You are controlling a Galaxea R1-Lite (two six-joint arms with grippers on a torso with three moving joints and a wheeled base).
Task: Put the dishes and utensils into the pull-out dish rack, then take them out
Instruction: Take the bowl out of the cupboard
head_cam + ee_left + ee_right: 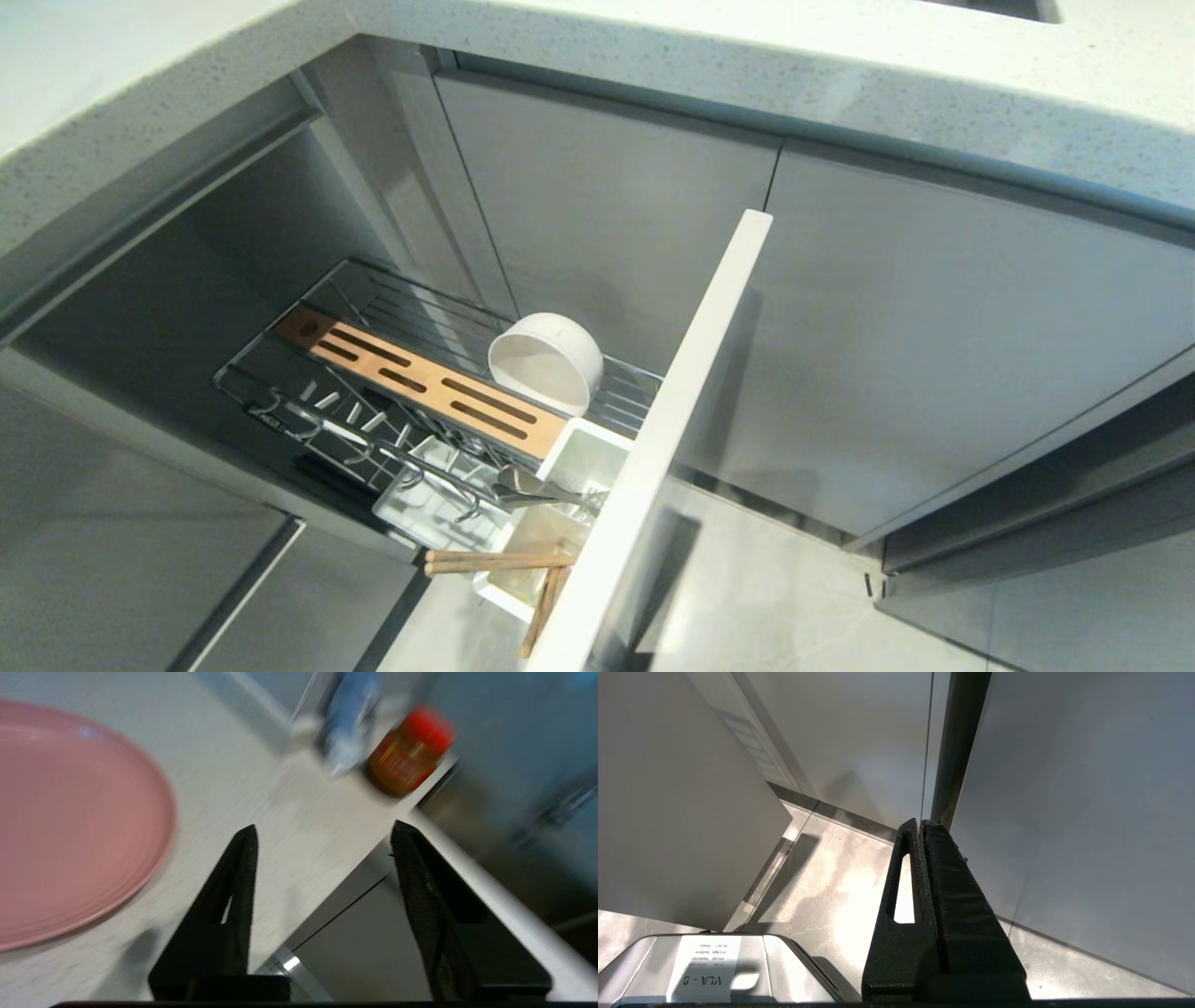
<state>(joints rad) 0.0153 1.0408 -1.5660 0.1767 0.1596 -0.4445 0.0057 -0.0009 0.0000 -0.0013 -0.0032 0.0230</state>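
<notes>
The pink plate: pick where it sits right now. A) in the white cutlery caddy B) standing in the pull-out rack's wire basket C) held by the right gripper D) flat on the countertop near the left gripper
D: the left wrist view shows the pink plate lying flat on the countertop beside the open, empty left gripper.

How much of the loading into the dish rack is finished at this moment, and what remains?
Done: the white bowl lies in the dish rack; the spoon and chopsticks sit in its white caddy. In hand: nothing; the left gripper is open above the counter near the pink plate. The right gripper is shut, idle. Left: loading the plate.
</notes>
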